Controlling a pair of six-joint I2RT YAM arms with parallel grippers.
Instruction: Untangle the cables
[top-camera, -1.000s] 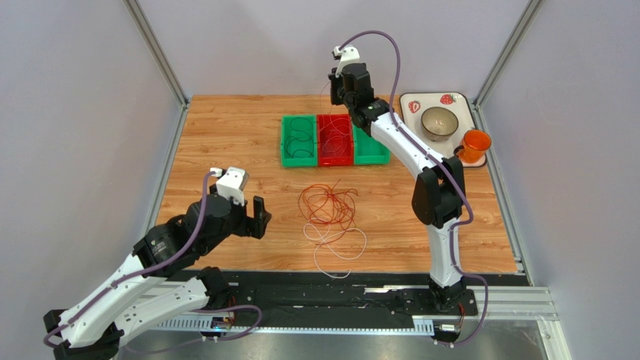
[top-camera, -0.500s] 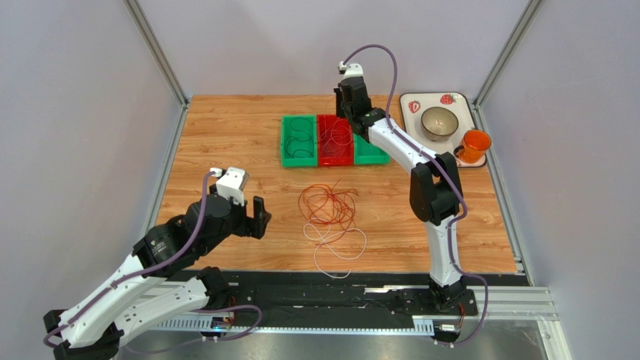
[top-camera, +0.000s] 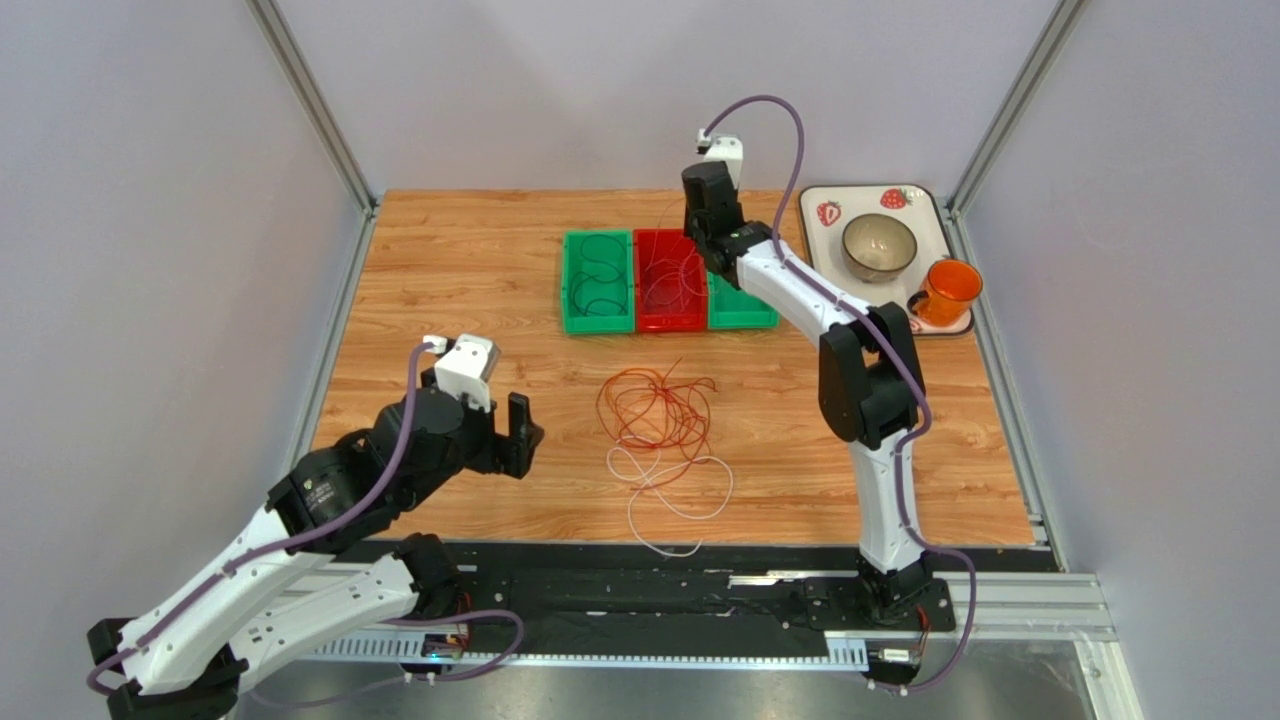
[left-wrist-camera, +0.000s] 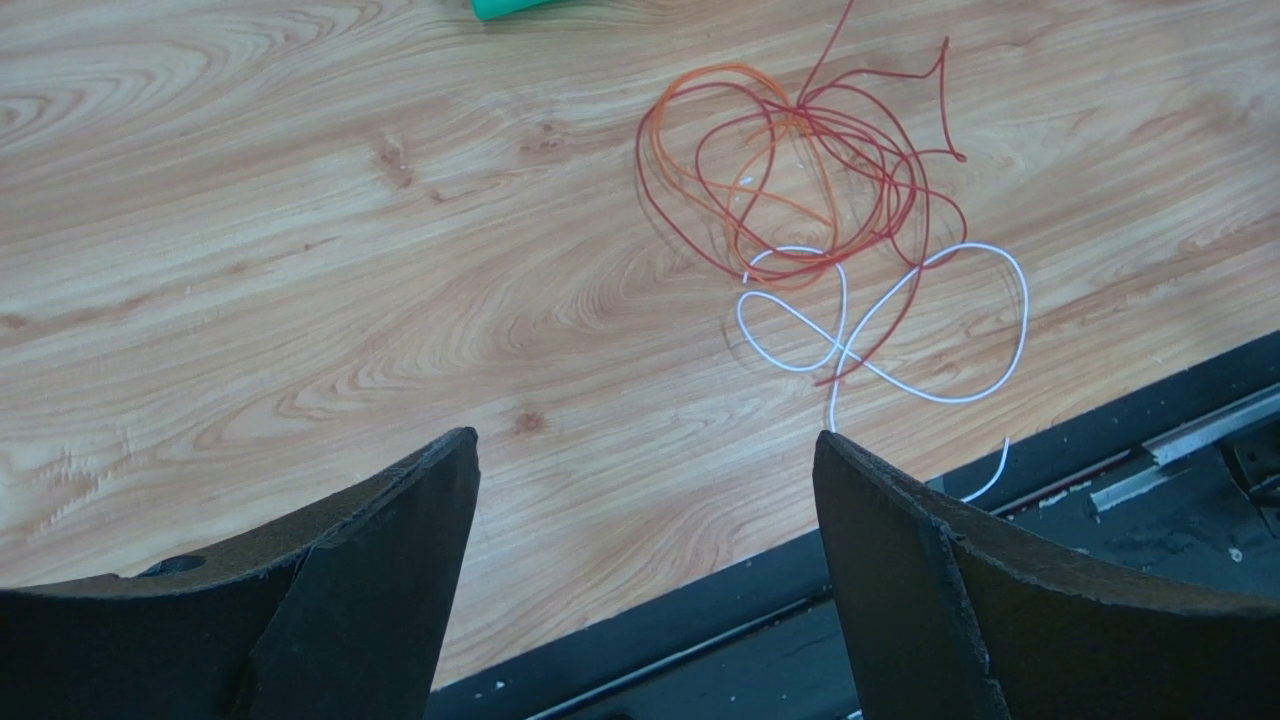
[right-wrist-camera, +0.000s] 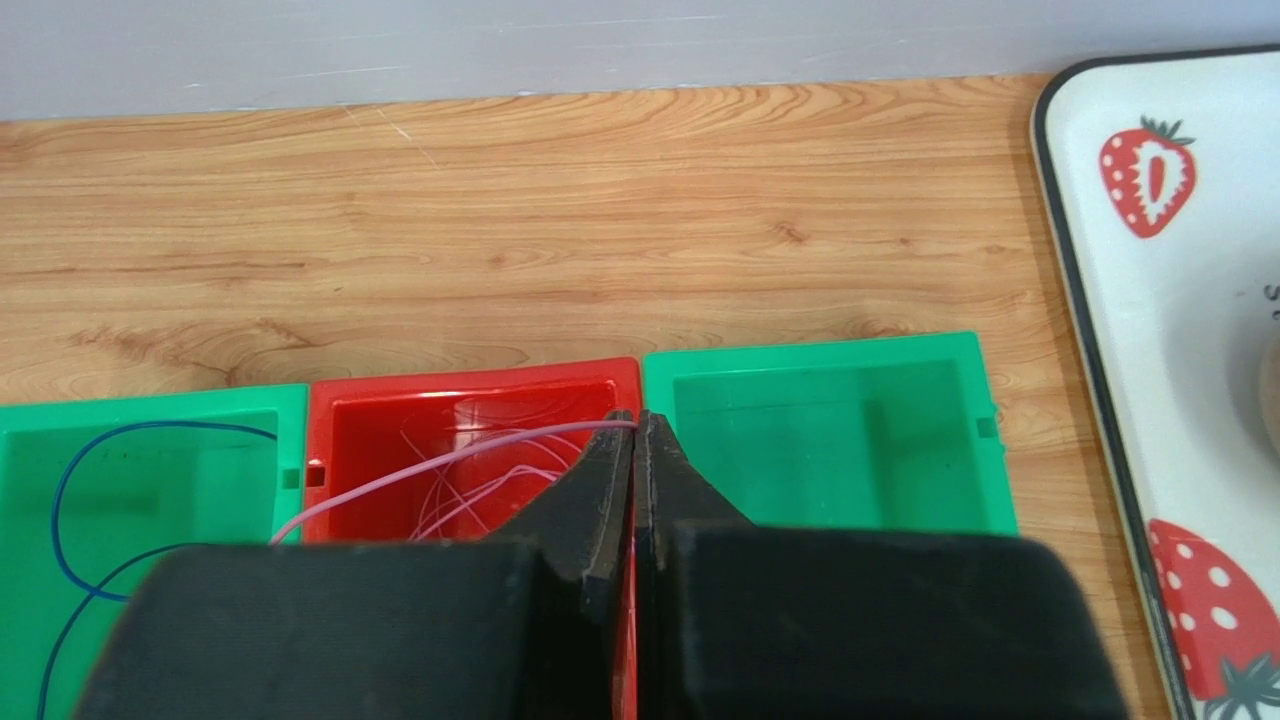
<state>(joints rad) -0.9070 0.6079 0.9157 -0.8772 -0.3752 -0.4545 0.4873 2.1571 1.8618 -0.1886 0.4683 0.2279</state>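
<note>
Over the red bin (right-wrist-camera: 466, 375), right tool (right-wrist-camera: 634, 443) was closed, pinching a pale cable (right-wrist-camera: 496, 437) that trailed into it. On the worktop (top-camera: 451, 255), red cables (top-camera: 657, 408) lay tangled, a white cable (top-camera: 684, 488) looping at their near edge. Left tool (left-wrist-camera: 643, 450) hung open, left of them

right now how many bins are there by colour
green bins: 2
red bin: 1
total: 3
</note>
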